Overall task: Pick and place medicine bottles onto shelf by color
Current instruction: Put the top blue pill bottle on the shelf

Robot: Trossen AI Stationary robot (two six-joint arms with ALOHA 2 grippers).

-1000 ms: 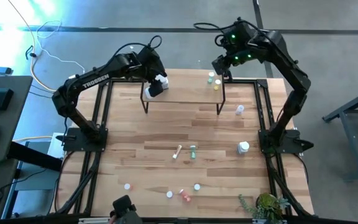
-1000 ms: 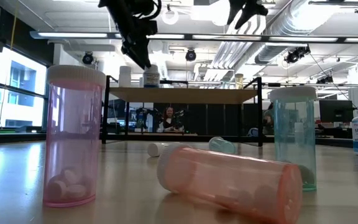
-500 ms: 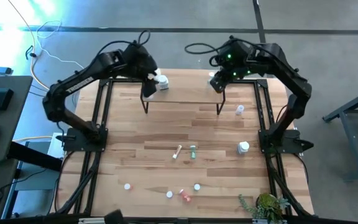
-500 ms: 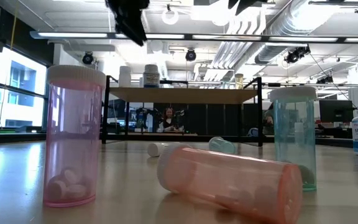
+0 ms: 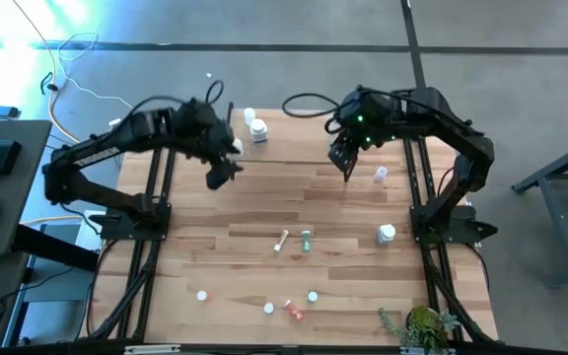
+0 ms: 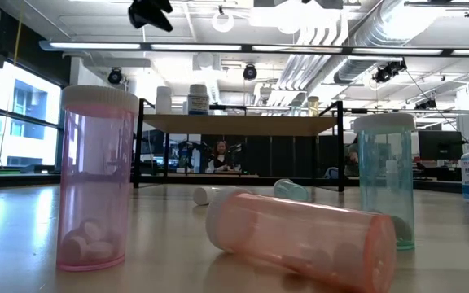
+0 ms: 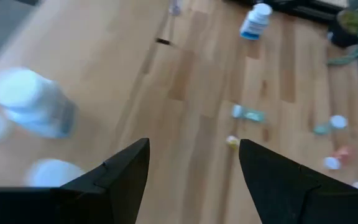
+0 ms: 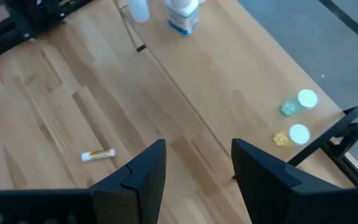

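The left gripper (image 5: 221,174) hangs over the wooden table (image 5: 264,212) in the upper left part of the high view, at the front left corner of the small light-wood shelf on thin black legs (image 5: 294,138). Its two dark fingers (image 7: 120,177) stand apart with nothing between them. The right gripper (image 5: 341,158) sits at the upper right of the same view, over the right end of the shelf, and its fingers (image 8: 145,171) are likewise spread and empty.

On the shelf's left end, near the top centre of the high view, two white bottles (image 5: 255,125) stand close together; the low view shows them upright. On its right end the right wrist view shows a small green vial (image 8: 289,108) and a yellowish vial (image 8: 281,139), both white-capped (image 8: 307,98), clustered near the corner.

On the table, right of the shelf, stands a small clear vial (image 5: 381,175), and lower down a larger white bottle (image 5: 387,234). In the middle lie a slim white tube (image 5: 281,240) and a green bottle (image 5: 307,240), side by side. Along the lower edge are a pink-red bottle (image 5: 293,311) on its side and several white-capped vials (image 5: 202,295). The low view shows an upright pink vial (image 6: 96,175) and an upright green vial (image 6: 383,179).
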